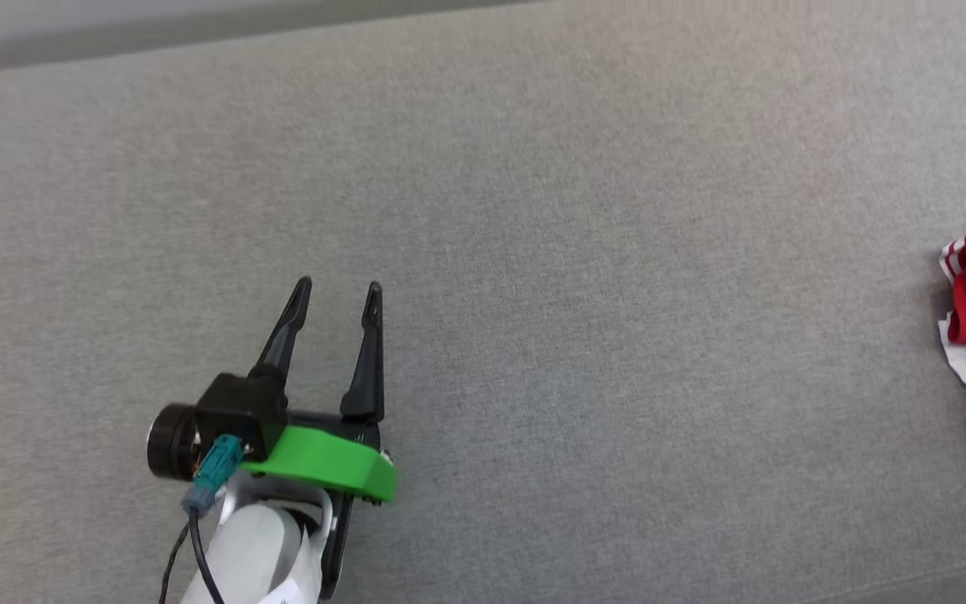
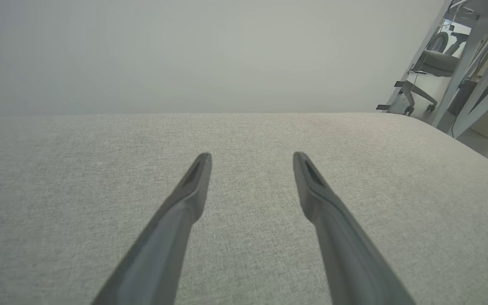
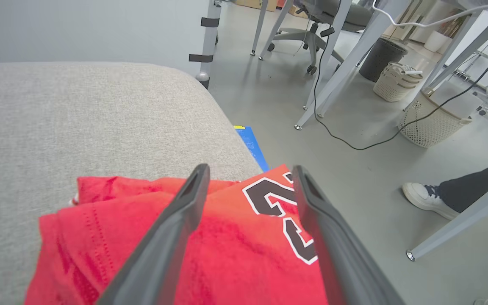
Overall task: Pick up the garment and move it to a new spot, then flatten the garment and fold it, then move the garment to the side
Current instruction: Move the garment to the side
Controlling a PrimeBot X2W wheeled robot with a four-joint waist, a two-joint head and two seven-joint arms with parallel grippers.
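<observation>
The only readable marking is on the garment [image 3: 235, 245], a red jersey lying at the near right edge of a grey cushion [image 3: 79, 114]. It carries large black digits with white outlines. The farther digit reads as a 2. The nearer one is partly hidden behind a finger of the right gripper [image 3: 249, 169] and cannot be read for certain. A small white label [image 1: 286, 594] on the left arm's pale forearm bears dark print too small to read. A blue sheet [image 3: 252, 146] on the floor beside the cushion shows faint marks, also illegible.
</observation>
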